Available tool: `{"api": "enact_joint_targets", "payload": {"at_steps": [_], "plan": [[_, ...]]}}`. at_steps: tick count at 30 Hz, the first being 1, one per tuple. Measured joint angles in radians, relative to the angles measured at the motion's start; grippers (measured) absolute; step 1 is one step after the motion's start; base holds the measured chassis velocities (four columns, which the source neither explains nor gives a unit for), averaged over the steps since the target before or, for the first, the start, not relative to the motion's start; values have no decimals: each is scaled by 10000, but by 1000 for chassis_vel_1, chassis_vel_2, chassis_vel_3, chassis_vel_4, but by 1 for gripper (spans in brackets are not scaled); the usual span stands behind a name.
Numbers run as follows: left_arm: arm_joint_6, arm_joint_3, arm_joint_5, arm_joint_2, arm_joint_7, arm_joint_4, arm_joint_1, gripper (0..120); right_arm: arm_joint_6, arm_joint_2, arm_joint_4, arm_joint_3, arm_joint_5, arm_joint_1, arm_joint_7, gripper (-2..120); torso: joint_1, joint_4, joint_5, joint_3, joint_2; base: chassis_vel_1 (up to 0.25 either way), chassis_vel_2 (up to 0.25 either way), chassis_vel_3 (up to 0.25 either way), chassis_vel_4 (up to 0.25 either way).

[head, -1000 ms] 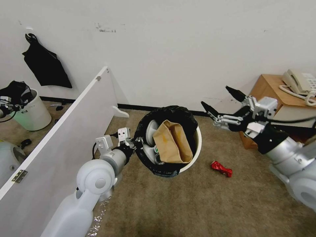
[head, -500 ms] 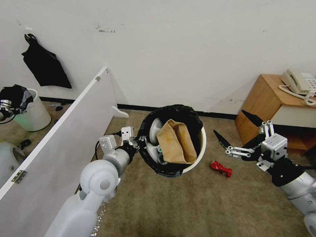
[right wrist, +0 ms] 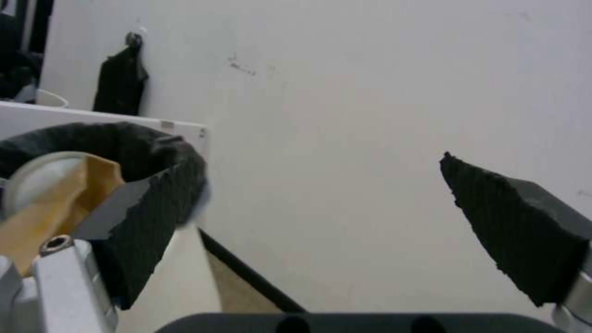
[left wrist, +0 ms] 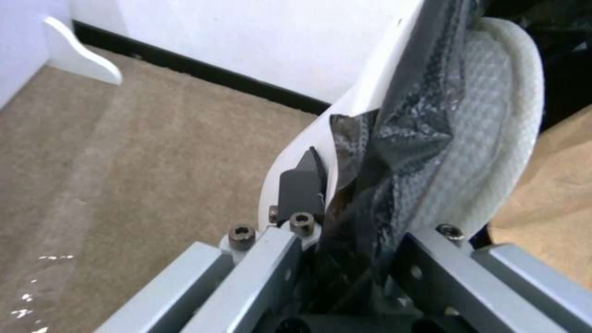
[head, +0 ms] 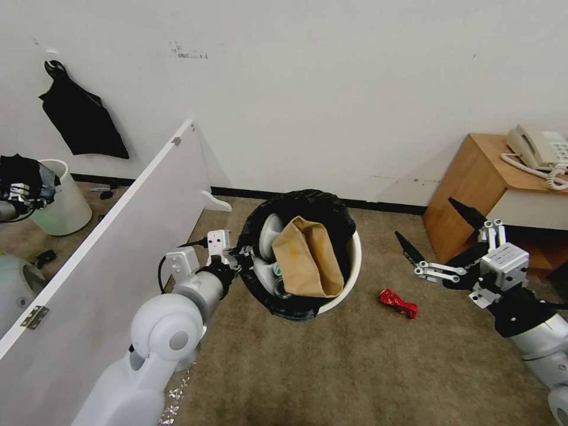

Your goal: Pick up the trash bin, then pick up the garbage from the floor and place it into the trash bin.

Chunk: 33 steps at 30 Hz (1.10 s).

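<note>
The trash bin (head: 350, 269) is white, lined with a black bag, and tilts toward me at the centre of the head view. My left gripper (head: 239, 257) is shut on its near-left rim; in the left wrist view the left gripper (left wrist: 345, 203) pinches the bag and white rim (left wrist: 370, 92). Inside lie a tan paper bag (head: 307, 257), a white slipper (head: 269, 234) and bottles. A crushed red wrapper (head: 397, 303) lies on the carpet to the bin's right. My right gripper (head: 429, 223) hovers open above and right of the wrapper, and the right gripper (right wrist: 321, 185) holds nothing.
A white partition board (head: 118, 236) runs along the left. A wooden cabinet (head: 479, 171) with a phone (head: 535, 148) stands at the right, close behind my right arm. Another pale bin (head: 59, 204) sits at the far left. Open carpet lies in front.
My right arm lowered slightly beside the cabinet, still open. The left arm shifted the held bin slightly left.
</note>
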Motion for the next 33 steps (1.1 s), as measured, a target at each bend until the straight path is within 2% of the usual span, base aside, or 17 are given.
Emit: {"api": "enact_joint_targets", "payload": {"at_steps": [7, 20, 33], "plan": [[-38, -396, 388, -68, 193, -203, 504, 1, 161, 519, 15, 154, -239, -137, -52, 100, 0, 0, 2, 0, 0, 0, 0, 0, 0], [-45, -534, 629, -163, 288, -360, 776, 1, 315, 1102, 183, 203, -554, -336, -142, 100, 0, 0, 1, 0, 0, 0, 0, 0, 0], [-87, -534, 779, -168, 391, -396, 892, 1, 79, 1297, 302, 296, -641, -430, -260, 100, 0, 0, 1, 0, -2, 0, 0, 0, 0]]}}
